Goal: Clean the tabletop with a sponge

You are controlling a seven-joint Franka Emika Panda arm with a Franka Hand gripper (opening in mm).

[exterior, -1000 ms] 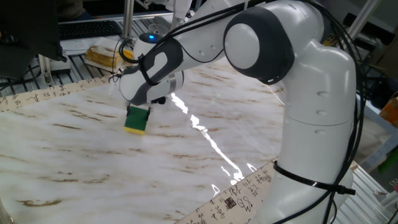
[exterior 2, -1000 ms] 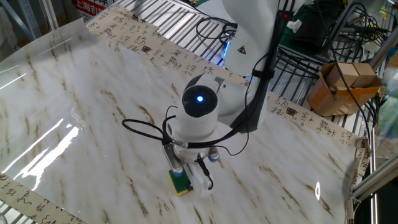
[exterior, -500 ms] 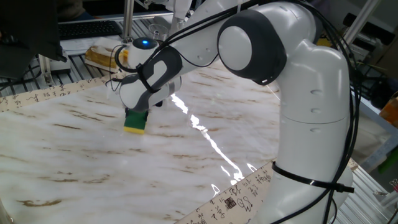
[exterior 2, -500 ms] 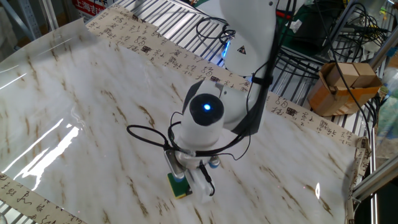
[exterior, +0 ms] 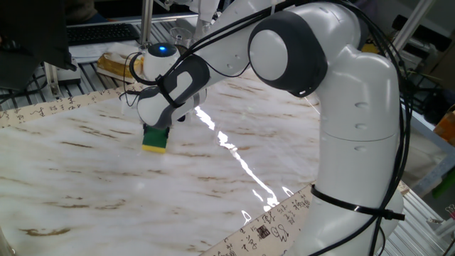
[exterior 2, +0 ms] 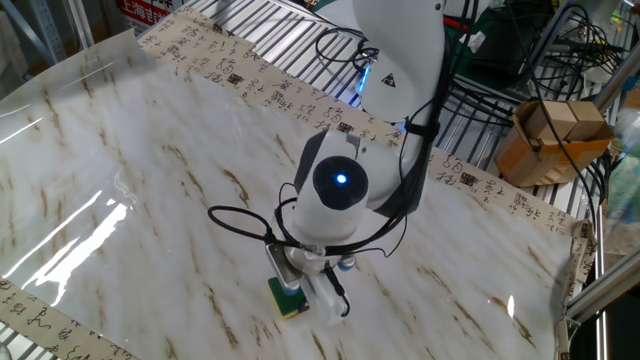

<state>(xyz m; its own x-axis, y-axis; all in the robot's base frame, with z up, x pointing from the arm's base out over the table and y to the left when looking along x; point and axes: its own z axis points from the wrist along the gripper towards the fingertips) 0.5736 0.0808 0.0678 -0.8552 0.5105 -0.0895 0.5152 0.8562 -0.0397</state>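
Since a second ago the sponge has slid a short way across the tabletop, toward that sheet's near edge in the other fixed view. It lies flat, yellow foam down, green top gripped by the gripper, whose fingers are fairly wide apart on it. The wrist hides most of the contact. Risk, as a judgement: uneven downward pressure could tilt the sponge out of the fingers, or drag and wrinkle the glossy sheet near its beige border.
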